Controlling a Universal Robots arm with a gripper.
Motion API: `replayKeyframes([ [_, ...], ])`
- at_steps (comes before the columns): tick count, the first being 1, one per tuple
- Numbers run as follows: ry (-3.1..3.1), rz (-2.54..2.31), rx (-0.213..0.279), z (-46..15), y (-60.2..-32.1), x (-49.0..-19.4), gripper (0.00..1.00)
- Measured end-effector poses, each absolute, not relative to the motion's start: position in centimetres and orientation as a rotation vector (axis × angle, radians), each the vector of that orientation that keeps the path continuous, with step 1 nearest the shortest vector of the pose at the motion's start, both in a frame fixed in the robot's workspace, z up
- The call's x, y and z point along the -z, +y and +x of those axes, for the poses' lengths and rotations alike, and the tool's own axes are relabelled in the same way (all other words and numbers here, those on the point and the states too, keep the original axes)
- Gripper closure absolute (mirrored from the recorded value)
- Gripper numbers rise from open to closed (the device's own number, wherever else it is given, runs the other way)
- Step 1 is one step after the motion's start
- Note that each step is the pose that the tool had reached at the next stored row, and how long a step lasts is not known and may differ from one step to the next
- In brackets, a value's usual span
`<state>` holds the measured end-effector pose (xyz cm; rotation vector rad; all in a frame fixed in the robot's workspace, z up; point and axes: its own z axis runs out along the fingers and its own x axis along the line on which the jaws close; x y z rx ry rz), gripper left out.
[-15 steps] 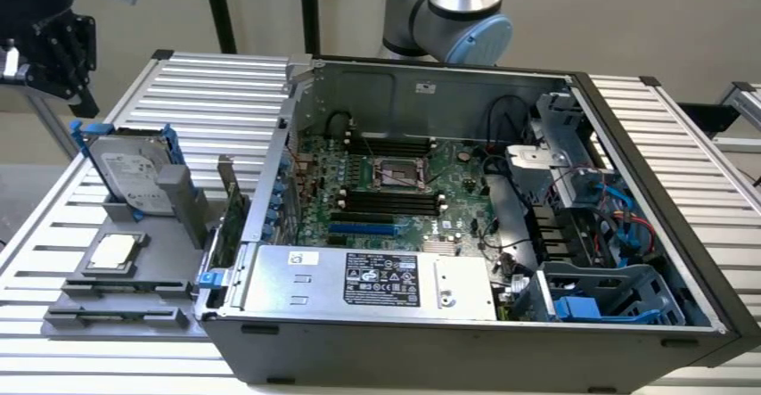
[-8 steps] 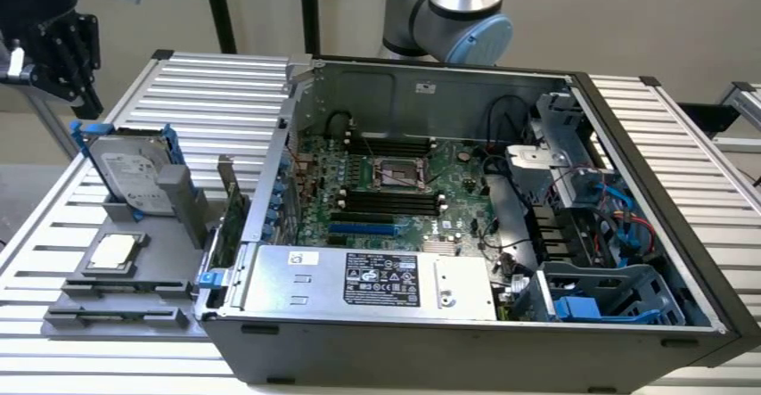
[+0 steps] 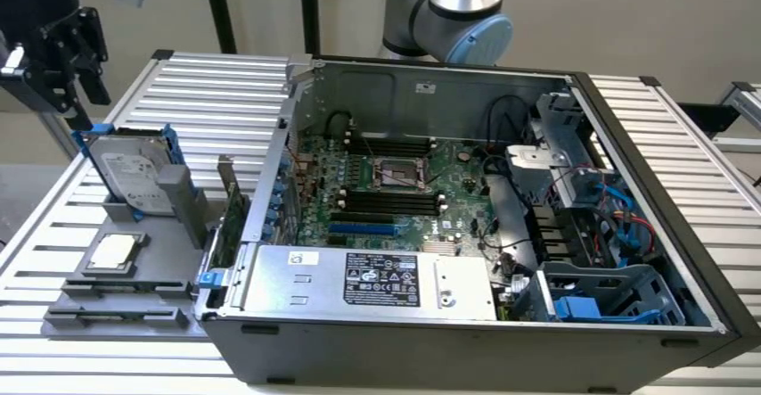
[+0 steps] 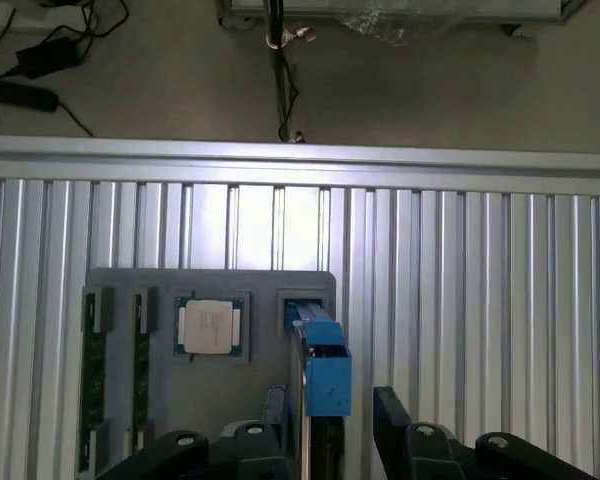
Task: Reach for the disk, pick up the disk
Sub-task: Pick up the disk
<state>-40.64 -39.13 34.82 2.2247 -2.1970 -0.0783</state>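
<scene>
1. Step in hand: the reach. You have not taken the disk [image 3: 128, 176] yet.
2. Disk location: it stands on edge in a slot of the grey holder [image 4: 260, 285], which sits on the ribbed surface [image 3: 36, 261] at the exterior view's left of the open case [image 3: 476, 341]. Blue rails frame it.
3. Neighbours: a square chip [image 4: 210, 327] lies flat in a recess of the holder, just beside the disk's slot. It is not your target.
4. Hand [image 4: 332, 405] state: released. The wrist view shows the two fingers [image 4: 392, 425] spread apart, one on each side of the top rail [image 4: 327, 378], gripping nothing.
5. Position: in the exterior view the hand hangs above the disk's upper edge and apart from it. I see no contact.
6. Alignment, as a judgement: the wrist view puts the disk's thin edge roughly between the fingers, so the approach looks lined up.
7. What the next move calls for, as a judgement: a straight lowering along the disk's plane, with the fingers kept clear of the rail on both sides until they are deep enough to clamp the flat faces.
8. Risk, as a judgement: a finger that clips the rail could tip the disk in its slot.
</scene>
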Motion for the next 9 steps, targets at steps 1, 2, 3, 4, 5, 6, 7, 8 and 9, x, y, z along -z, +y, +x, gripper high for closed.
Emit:
replayKeyframes([
  [1, -2.198, 2.225, 0.077, -40.6, -39.1, -34.7, 0.52],
  [2, -2.199, 2.226, 0.075, -40.6, -39.1, -34.6, 0.46],
  [3, -2.200, 2.227, 0.073, -40.6, -39.1, -34.5, 0.46],
  [4, -2.201, 2.227, 0.071, -40.6, -39.1, -34.3, 0.46],
  [5, -2.202, 2.228, 0.069, -40.6, -39.1, -34.1, 0.46],
  [6, -2.203, 2.229, 0.067, -40.6, -39.1, -33.9, 0.46],
  [7, -2.205, 2.230, 0.064, -40.7, -39.1, -33.8, 0.46],
  [8, -2.206, 2.232, 0.061, -40.7, -39.1, -33.6, 0.46],
  [9, -2.209, 2.233, 0.056, -40.8, -39.1, -33.5, 0.46],
])
